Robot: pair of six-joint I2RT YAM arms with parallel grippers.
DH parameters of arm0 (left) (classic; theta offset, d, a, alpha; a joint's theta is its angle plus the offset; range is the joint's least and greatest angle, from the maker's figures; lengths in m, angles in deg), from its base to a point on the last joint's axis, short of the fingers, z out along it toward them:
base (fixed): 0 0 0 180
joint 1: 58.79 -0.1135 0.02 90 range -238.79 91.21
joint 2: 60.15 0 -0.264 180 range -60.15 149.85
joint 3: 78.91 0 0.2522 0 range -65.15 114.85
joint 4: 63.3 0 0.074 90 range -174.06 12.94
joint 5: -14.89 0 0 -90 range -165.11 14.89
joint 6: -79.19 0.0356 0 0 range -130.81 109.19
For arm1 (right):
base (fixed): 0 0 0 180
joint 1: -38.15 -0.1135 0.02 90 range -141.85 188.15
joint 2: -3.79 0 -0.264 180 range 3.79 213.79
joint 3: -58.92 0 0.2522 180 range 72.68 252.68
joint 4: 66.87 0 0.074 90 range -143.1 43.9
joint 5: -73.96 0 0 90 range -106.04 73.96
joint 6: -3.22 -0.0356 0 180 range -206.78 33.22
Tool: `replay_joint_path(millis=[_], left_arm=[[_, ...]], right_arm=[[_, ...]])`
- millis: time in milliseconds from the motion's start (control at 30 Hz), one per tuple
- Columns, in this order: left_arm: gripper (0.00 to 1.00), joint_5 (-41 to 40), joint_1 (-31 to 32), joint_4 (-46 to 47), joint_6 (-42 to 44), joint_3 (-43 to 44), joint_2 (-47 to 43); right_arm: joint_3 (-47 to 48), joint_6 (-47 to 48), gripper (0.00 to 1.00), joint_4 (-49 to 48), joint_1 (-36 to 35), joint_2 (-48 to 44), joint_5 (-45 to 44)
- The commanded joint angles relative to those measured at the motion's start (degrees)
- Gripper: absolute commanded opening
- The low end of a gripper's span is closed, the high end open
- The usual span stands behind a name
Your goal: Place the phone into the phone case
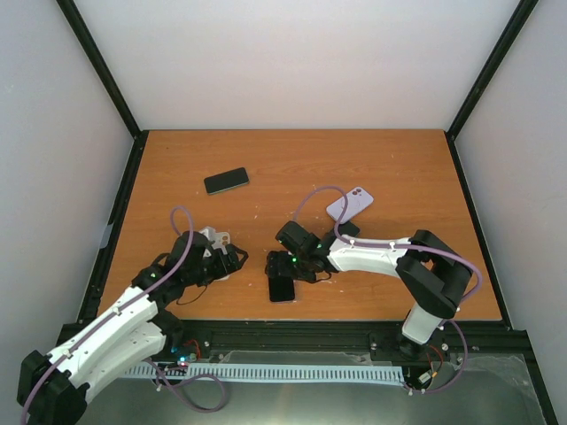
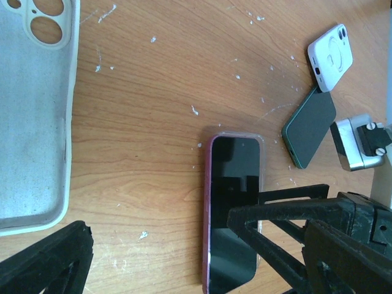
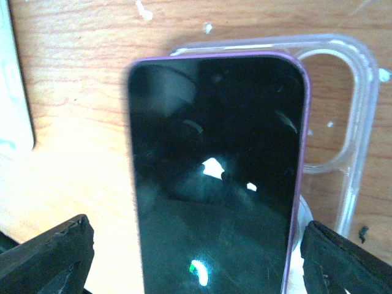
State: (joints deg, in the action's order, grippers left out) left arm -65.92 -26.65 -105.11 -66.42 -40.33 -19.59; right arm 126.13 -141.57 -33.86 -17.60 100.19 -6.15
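The right end effector [image 3: 197,226] is released, its fingers spread to either side of the phone [image 3: 214,177] with a gap showing on one side. The phone, black-screened with a purple rim, lies face up close to the near edge of the tabletop [image 1: 399,168], about midway along it. It rests askew on the clear phone case [image 3: 343,92] and is not seated: one long rim of the case and its camera cut-out stick out beside the phone.

The left end effector [image 1: 229,257] is released too, jaws wide and holding nothing. It hangs just to the left, beside an empty white case [image 2: 33,122] that lies inner side up.

Further in, right of the middle, a dark green phone [image 2: 309,125] lies just beside a pale case [image 1: 350,205] turned back side up. Nearer the far edge and left of the middle lies a black phone [image 1: 226,181], well apart from the rest.
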Motion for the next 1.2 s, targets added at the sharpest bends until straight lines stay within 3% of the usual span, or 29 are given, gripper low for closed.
replay_joint_path(millis=[0,200,400,533,767,1000,1167], left_arm=[[0.93,1.60,-0.32,1.71,0.17,0.93,0.61],[0.87,4.35,-0.32,4.56,-0.13,0.41,2.48],[0.73,10.49,-0.25,10.59,-0.30,-1.32,7.10],[0.67,13.06,-0.09,14.34,-1.07,-2.25,10.55],[0.62,15.25,1.52,22.11,-3.11,-4.19,15.67],[0.60,14.69,4.46,25.13,-3.92,-2.98,21.62],[0.53,13.99,5.88,26.75,-4.27,-2.50,25.23]], right_arm=[[-0.64,0.04,0.96,0.82,-0.59,-2.87,-0.90],[-2.21,2.73,0.93,0.41,-0.59,-6.44,-1.88],[-5.48,4.30,0.69,-0.74,0.36,-8.70,-4.03],[-7.92,5.21,0.63,-1.78,1.07,-8.34,-3.55],[-12.48,5.32,0.57,-6.27,1.34,-9.33,-2.06],[-14.77,3.64,0.42,-10.60,1.35,-8.50,0.81],[-15.36,2.15,0.32,-12.36,1.25,-8.64,1.46]])
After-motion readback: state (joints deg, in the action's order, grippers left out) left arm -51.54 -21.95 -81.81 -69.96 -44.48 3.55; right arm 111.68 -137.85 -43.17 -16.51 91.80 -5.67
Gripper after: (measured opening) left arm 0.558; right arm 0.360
